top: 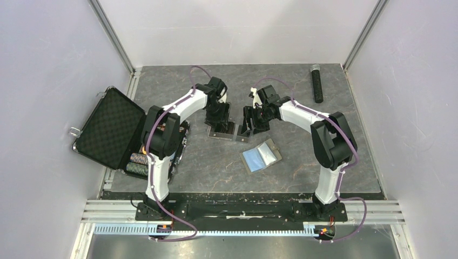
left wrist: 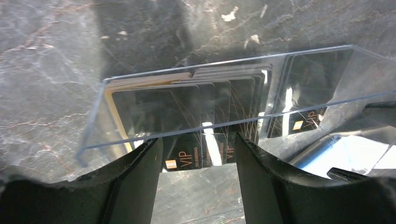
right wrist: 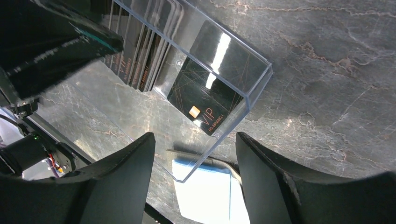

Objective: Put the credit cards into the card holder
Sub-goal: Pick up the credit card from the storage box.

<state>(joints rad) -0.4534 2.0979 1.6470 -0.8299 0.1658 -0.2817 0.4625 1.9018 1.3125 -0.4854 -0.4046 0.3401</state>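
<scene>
The credit cards (left wrist: 187, 107) are black with gold "VIP" print and stand fanned in a small clear plastic box (left wrist: 233, 63) at mid-table. One card (right wrist: 205, 93) sits alone in the box's end section. My left gripper (left wrist: 198, 140) points down on the box (top: 226, 133), its fingers a card's width apart at the near wall, not holding it. My right gripper (right wrist: 195, 140) hovers open at the box's other end. A clear corner lies between its fingers without touching them. The card holder (top: 262, 156) lies open, blue side up, just in front, and shows below the right gripper's (top: 249, 127) fingers as the card holder (right wrist: 210, 196).
A big black case (top: 110, 127) stands open at the table's left edge, with poker chips (top: 137, 164) beside the left arm. A black cylinder (top: 317, 83) lies at the back right. Walls close in the table on three sides.
</scene>
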